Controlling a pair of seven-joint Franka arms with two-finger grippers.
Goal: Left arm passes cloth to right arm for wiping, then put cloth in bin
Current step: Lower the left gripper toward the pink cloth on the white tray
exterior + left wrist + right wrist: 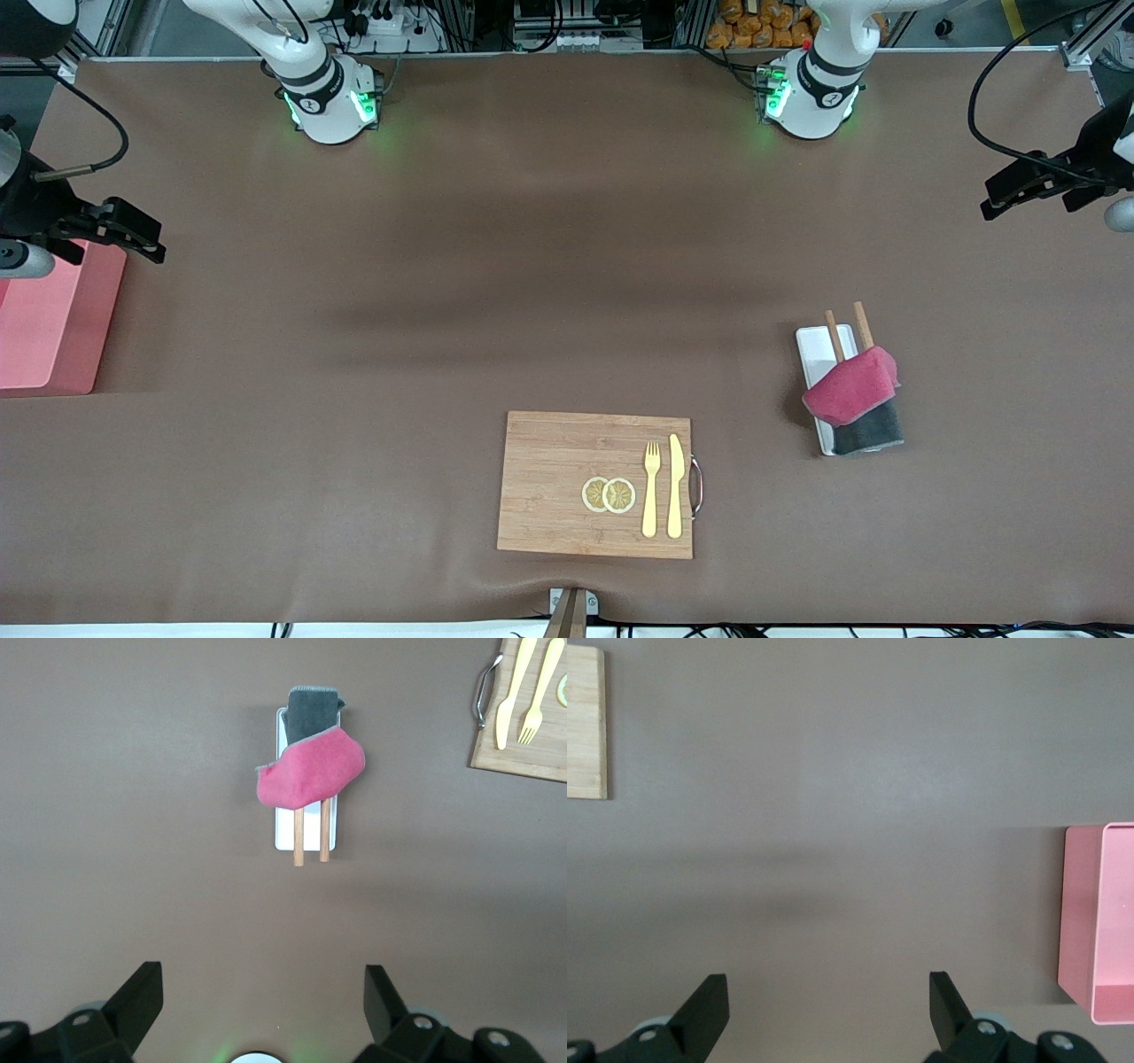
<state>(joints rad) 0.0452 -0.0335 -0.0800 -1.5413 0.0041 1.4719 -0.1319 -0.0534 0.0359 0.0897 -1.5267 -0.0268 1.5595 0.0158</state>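
The left claw [257,1010] hangs wide open and empty, well off the cloth [312,771]; it should pinch the pink fold, clear of the chopsticks [310,835]. The right claw [824,1010] waits open beside the bin [1097,921].

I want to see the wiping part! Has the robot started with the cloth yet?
Not yet, nothing looks done. The cloth lies draped over the white tray and two wooden sticks, untouched. The left end effector hangs open above the table toward the left arm's end, and the right end effector hangs open by the bin. The pick-up, hand-over, wiping and binning are all left.
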